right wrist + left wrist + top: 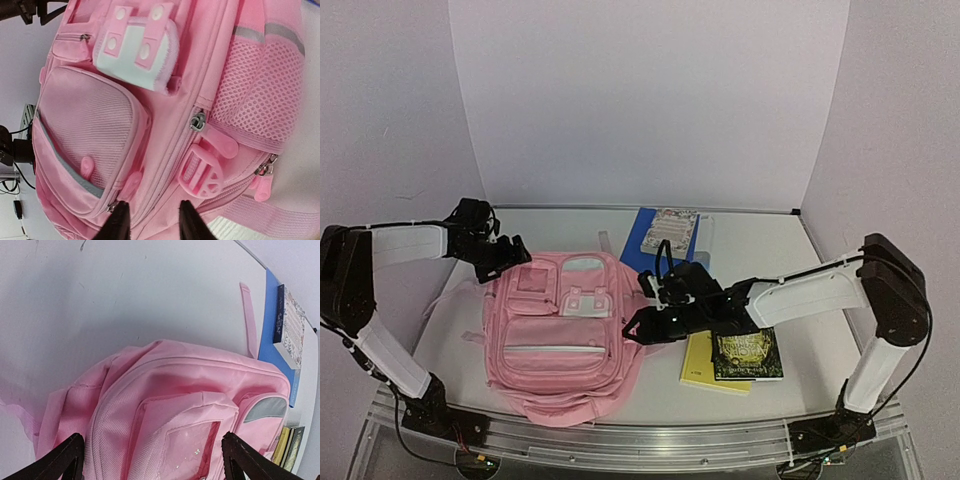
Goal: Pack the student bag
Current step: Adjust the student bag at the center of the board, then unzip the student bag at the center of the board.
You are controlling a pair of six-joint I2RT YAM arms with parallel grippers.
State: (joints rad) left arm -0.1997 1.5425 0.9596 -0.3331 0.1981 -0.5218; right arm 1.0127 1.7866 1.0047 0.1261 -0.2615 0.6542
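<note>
left gripper (152,466): jaws stood wide apart, clamped on nothing, above the top left corner of the student bag (560,340)
right gripper (151,225): fingers stood partly apart with nothing seen between them, over the bag's right side, near a zip pull and a pink buckle (202,175)
grippers counted: two
bags counted: one, lying flat and front up on the table (780,250), between the two arms
books counted: four, in two stacks of two, all outside the bag
far stack: a floral book (670,232) lay on a blue book (640,222), just beyond the bag's top right corner
near stack: a dark book (748,355) lay on a yellow book (698,368), right of the bag, partly under the right arm
bag pockets: front zips looked closed; the mesh side pocket (260,95) looked flat
bag contents: could not be told
</note>
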